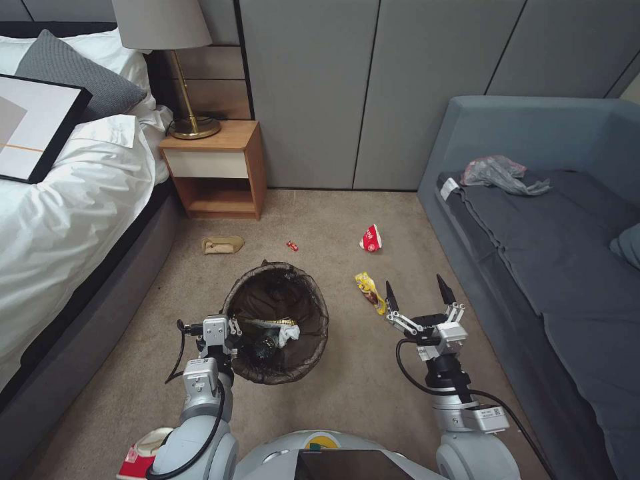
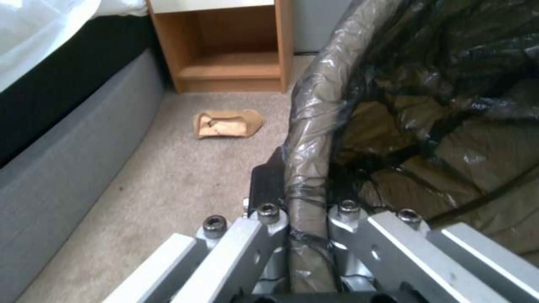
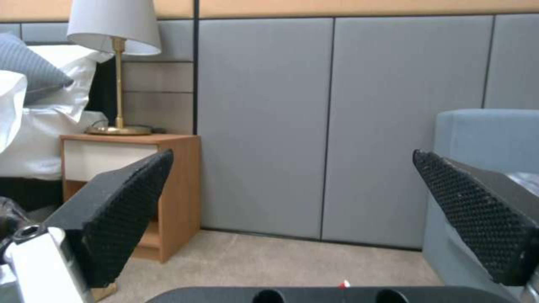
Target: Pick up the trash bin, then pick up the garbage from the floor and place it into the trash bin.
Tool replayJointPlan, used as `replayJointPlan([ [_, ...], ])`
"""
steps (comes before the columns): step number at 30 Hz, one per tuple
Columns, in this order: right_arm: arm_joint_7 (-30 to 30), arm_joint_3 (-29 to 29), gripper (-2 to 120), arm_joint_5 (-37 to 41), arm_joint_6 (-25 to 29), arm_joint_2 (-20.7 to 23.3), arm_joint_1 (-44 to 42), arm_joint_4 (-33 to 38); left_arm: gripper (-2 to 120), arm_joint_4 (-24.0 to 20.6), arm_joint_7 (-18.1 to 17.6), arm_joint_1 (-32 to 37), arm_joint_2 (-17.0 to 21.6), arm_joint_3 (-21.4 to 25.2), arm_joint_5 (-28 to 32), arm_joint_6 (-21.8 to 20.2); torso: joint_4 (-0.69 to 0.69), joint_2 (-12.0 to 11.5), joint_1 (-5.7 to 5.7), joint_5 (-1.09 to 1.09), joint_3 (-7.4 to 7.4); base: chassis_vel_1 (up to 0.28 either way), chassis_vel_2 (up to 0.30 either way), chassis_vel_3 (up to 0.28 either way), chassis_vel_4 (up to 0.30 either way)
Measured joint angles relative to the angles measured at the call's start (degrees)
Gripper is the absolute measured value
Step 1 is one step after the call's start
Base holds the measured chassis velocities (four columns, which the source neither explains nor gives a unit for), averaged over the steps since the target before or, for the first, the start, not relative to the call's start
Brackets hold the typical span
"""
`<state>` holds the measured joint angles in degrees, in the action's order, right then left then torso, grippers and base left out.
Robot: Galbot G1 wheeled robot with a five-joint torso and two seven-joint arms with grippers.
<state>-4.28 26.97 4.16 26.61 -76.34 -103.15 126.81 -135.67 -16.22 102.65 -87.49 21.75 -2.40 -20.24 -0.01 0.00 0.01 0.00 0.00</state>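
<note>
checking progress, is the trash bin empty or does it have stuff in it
Not empty: the trash bin holds a bottle, a white tissue and a wrapper.

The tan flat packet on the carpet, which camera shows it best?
The left wrist view: the tan packet lies close and unobstructed on the carpet before the nightstand. The head view shows it smaller, beyond the trash bin held by the left gripper.

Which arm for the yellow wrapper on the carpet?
Right. The right gripper is open, empty, close beside the yellow wrapper; the left gripper is clamped on the trash bin rim.
</note>
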Motion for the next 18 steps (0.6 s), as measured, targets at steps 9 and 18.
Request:
replayJointPlan([
  [9, 0.1, -0.2, 100, -0.2, 0.0, 0.0, 0.1, -0.1, 0, 0.0, 0.0, 0.0, 0.0, 0.0, 0.0, 0.0, 0.01, 0.0, 0.00, 0.00, -0.01, -0.133, 0.139, 0.116, -0.127],
  [18, 0.3, -0.2, 100, -0.7, 0.5, 0.0, 0.6, -0.5, 0, 0.0, 0.0, 0.0, -0.1, 0.1, -0.1, 0.0, 0.02, 0.0, 0.00, 0.00, 0.00, -0.033, 0.024, 0.026, -0.026],
])
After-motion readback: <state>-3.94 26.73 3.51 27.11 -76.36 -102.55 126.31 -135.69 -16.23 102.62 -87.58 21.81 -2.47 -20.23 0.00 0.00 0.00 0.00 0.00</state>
